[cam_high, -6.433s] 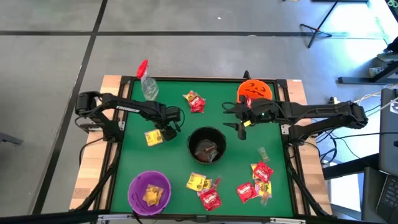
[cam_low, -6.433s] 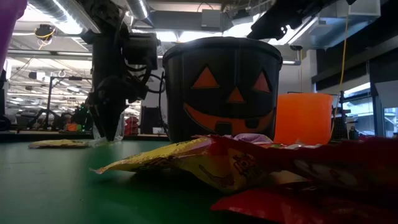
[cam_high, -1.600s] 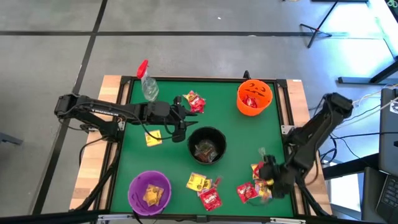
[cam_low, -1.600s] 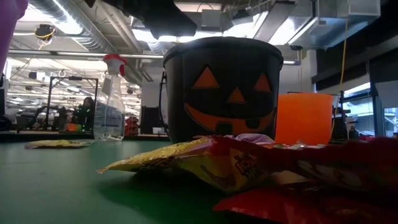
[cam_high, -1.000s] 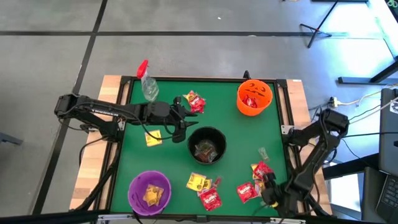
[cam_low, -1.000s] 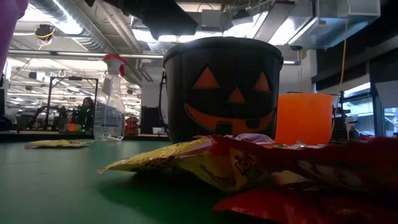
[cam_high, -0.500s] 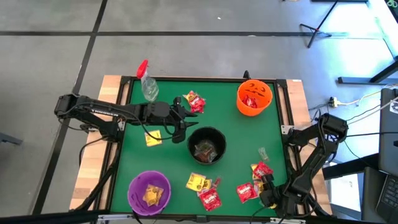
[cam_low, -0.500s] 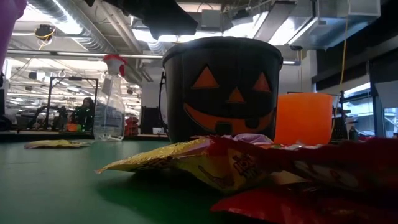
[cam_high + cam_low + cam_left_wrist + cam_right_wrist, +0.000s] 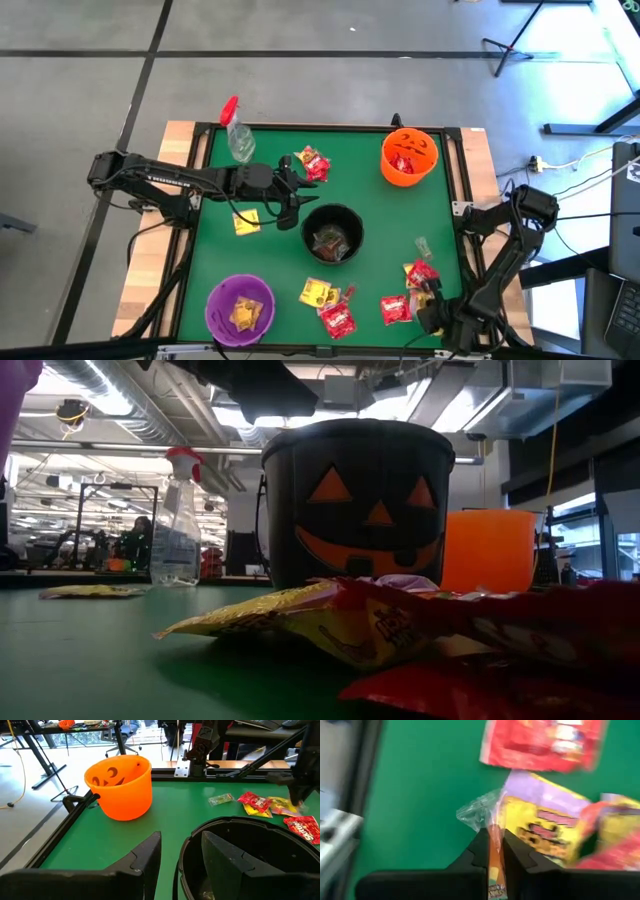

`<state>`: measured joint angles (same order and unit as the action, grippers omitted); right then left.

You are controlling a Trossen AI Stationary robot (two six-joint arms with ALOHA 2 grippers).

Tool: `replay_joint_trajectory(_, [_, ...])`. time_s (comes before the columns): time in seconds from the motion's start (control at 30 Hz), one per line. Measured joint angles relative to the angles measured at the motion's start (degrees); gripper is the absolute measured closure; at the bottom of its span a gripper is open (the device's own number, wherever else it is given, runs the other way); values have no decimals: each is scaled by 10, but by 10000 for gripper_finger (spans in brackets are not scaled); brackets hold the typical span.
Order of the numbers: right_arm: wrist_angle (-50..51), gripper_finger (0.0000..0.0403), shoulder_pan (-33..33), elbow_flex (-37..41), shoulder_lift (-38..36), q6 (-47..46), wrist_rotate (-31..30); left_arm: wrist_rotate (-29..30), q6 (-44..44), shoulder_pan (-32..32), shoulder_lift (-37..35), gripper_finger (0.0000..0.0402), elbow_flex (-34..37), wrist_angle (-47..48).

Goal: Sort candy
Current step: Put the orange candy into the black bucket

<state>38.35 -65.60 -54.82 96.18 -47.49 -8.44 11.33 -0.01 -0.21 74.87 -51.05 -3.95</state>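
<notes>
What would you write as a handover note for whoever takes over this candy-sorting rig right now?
Right gripper: jaws shut on a clear-wrapped orange candy at the table's near right corner pile.
Left gripper: hovering by the black bucket, jaws part open, empty.
Done: red packets in the orange bucket, yellow ones in the purple bowl, some candy in the black bucket.
Left: packets near the spray bottle, one yellow by the left arm, a near-edge cluster, and the right pile.
</notes>
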Motion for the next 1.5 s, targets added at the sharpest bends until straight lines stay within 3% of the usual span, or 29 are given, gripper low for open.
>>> replay_joint_trajectory(0.23, [193, 357, 8, -80, 0, 16, -110, 1, 0, 0, 0, 270, 0, 0])
replay_joint_trajectory(0.4, [303, 355, 45, -130, -16, 39, -264, 1, 0, 0, 0, 270, 0, 0])
replay_joint_trajectory(0.6, [295, 355, 139, -138, -73, 96, -464, 1, 0, 0, 0, 270, 0, 0])
replay_joint_trajectory(0.77, [170, 354, 229, -138, -108, 252, -515, 0, 1, 0, 0, 270, 0, 1])
replay_joint_trajectory(0.87, [50, 354, 280, -138, -117, 388, -478, 2, 1, 0, 0, 270, 0, 11])
replay_joint_trajectory(1.07, [-147, 354, 363, -138, -121, 581, -252, 31, 6, 0, -33, 270, 0, 60])
replay_joint_trajectory(1.23, [-227, 354, 427, -138, -121, 642, -129, 49, 6, 0, -91, 270, 0, 122])
replay_joint_trajectory(1.5, [-299, 354, 520, -128, -121, 654, 85, 96, -17, 0, -145, 270, 0, 209])
